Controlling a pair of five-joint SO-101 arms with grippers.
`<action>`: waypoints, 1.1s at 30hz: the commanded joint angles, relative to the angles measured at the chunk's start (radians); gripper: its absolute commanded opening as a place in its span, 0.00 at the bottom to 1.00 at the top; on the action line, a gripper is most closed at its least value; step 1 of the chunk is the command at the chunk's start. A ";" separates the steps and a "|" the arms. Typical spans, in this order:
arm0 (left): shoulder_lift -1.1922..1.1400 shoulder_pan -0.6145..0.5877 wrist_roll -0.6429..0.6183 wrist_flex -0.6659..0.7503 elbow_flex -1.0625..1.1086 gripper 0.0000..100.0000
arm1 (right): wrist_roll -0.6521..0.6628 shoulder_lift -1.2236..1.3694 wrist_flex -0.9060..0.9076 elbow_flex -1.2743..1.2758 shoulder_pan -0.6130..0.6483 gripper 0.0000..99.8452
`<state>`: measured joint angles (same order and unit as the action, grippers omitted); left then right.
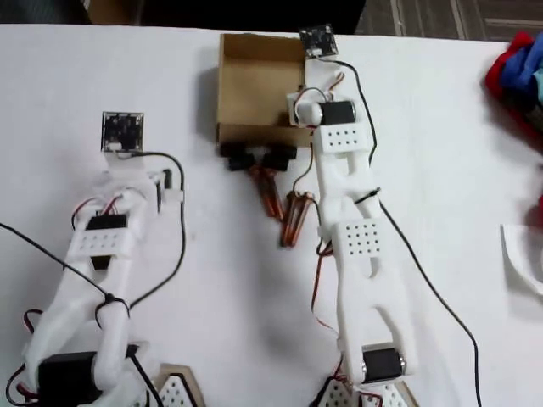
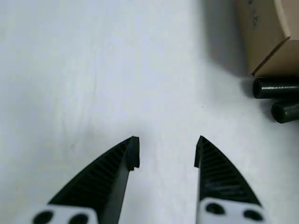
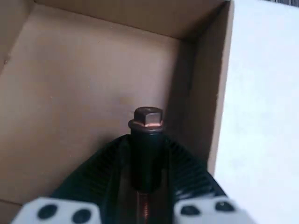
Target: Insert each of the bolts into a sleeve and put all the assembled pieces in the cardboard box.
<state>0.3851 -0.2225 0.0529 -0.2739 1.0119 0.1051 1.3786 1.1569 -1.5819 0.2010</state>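
**While the right gripper [image 3: 147, 144] hangs over the brown cardboard box [image 3: 70, 93]**

We see it clamped on a black cylindrical sleeve [image 3: 145, 161] carrying a copper hex-head bolt [image 3: 148, 117]. Print on the box wall is unreadable. Our left gripper [image 2: 167, 151], jaws spread wide and empty, hovers over the white table [image 2: 70, 70] near two more black sleeves [image 2: 275, 87].

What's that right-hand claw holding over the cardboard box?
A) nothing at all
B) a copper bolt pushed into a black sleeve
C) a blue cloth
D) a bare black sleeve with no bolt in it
B: the right gripper is closed around a black sleeve, and the head of a copper bolt sticks out of it, above the floor of the box.
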 commanded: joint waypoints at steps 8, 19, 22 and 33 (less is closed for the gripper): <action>0.003 0.011 0.006 0.020 -0.004 0.21 | 0.000 -0.012 -0.019 -0.052 0.005 0.07; 0.003 0.011 0.006 0.020 -0.004 0.21 | 0.008 -0.074 -0.021 -0.064 0.041 0.15; 0.003 0.011 0.006 0.020 -0.004 0.21 | 0.008 -0.140 -0.021 -0.064 0.013 0.11; 0.003 0.011 0.006 0.020 -0.004 0.21 | 0.008 -0.147 -0.008 -0.006 -0.216 0.02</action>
<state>0.3851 -0.2225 0.0529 -0.2739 1.0119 0.1051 1.2758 1.1523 -1.5927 0.0276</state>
